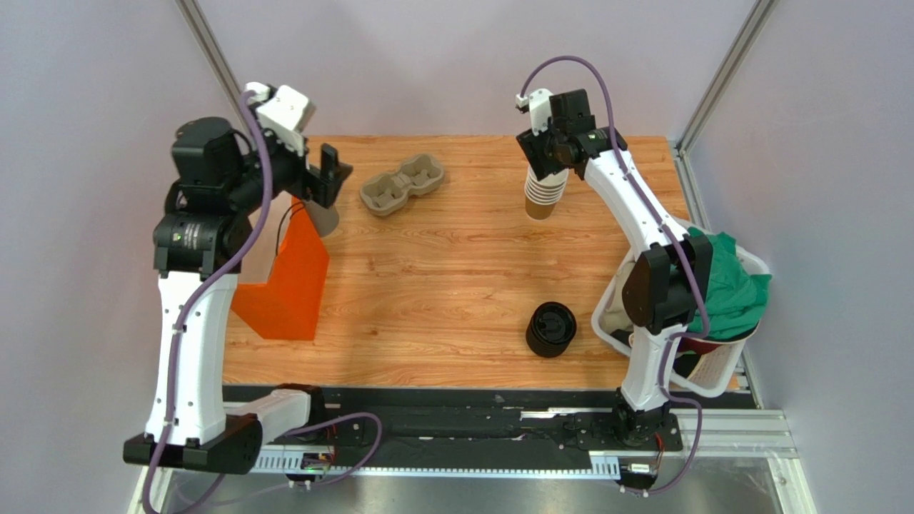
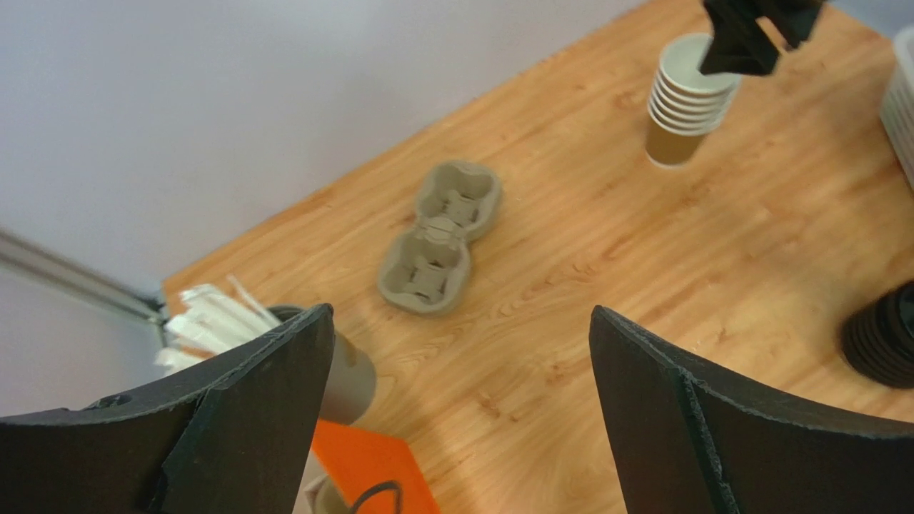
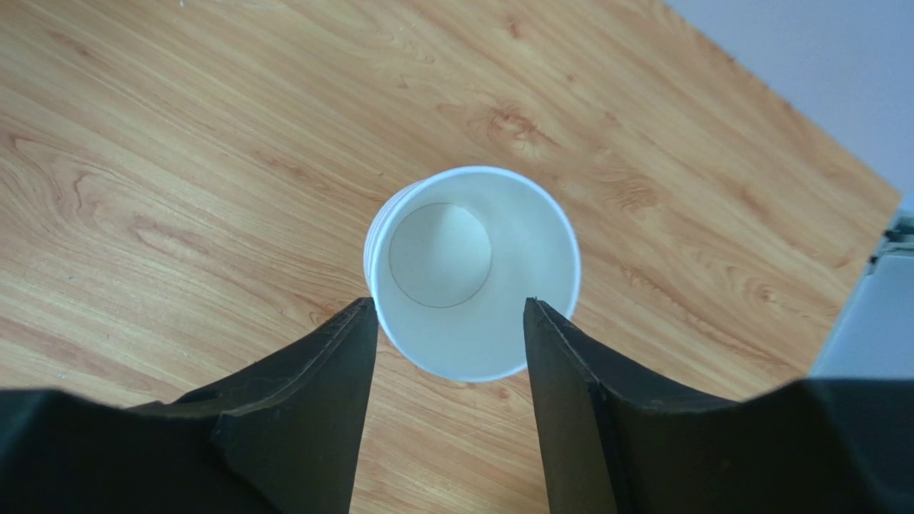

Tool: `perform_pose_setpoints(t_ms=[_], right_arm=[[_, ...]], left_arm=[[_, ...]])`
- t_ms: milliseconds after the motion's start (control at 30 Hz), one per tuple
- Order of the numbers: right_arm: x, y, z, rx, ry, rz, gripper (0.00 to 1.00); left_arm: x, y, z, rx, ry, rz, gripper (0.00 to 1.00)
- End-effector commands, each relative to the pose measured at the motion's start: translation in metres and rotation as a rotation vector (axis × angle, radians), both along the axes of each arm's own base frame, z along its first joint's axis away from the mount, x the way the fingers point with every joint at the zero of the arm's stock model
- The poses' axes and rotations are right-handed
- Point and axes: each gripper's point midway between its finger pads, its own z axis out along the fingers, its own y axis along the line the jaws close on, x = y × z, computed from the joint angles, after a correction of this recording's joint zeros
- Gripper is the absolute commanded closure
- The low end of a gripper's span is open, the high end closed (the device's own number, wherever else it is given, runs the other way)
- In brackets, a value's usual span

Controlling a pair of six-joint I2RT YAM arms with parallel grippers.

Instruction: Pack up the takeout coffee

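Note:
The takeout coffee is out of view; no lidded cup shows. A stack of lidless brown paper cups [image 1: 544,195] [image 2: 687,102], white inside [image 3: 472,268], stands at the back right of the table. My right gripper [image 1: 553,150] [image 3: 448,303] is directly above it, its jaws partly closed and flanking the near side of the top cup's rim. Whether they touch the rim I cannot tell. A pile of black lids [image 1: 550,329] [image 2: 885,337] sits nearer the front. My left gripper [image 1: 330,180] [image 2: 459,312] hangs wide open and empty above the table's left side.
A grey pulp two-cup carrier [image 1: 401,182] [image 2: 440,238] lies at the back centre. A grey holder with white sticks [image 2: 215,316] and an orange stand [image 1: 284,284] are at the left edge. A white basket [image 1: 612,321] holding a green cloth [image 1: 735,284] sits at the right.

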Motion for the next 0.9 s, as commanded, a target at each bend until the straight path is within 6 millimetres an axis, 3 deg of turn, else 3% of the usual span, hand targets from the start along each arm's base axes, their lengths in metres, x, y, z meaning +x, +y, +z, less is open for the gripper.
perform_pose_setpoints(t_ms=[0,200,400,867], right_arm=[[0.007,0.022,0.009,0.095,-0.008,0.031,0.45],[0.014,0.028,-0.001,0.111,0.011,0.037,0.48],[0.016,0.029,-0.005,0.118,0.012,0.025,0.57],[0.015,0.028,-0.028,0.103,0.057,0.016,0.64]], left_arm=[[0.004,-0.037,-0.036,0.096,0.076,-0.127,0.03],[0.012,-0.075,-0.077,0.124,0.161,-0.207,0.03],[0.016,-0.078,-0.095,0.126,0.196,-0.199,0.02],[0.018,-0.08,-0.107,0.121,0.218,-0.202,0.01]])
